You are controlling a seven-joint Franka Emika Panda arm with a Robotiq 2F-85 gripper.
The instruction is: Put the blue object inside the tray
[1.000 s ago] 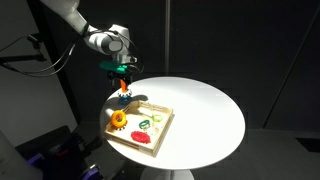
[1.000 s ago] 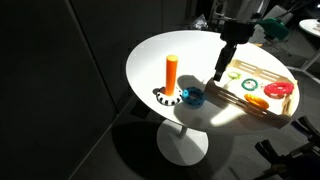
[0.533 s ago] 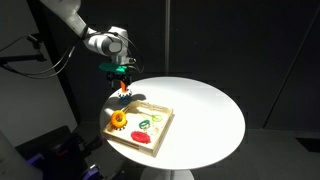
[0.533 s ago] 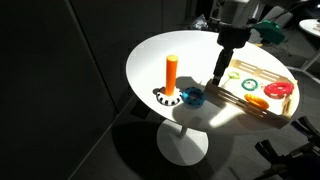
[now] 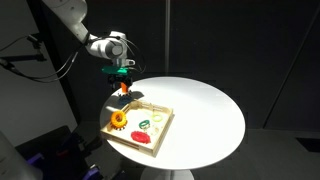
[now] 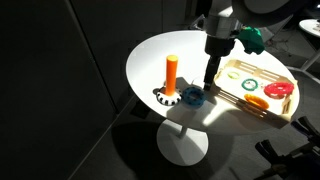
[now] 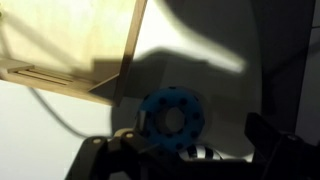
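Round white table is being loaded with three items. The blue object is being seen just ahead of the jaws, nearer the left finger than the right. The tray is being seen just beside the jaws. The orange cylinder is standing opposite the tray, farther off.

My arm comes in from high up and bends at the wrist, so that my gripper points straight down in both exterior views. In the wrist view my two fingers rise dark from the bottom edge, set wide apart, with the jaws spread open.
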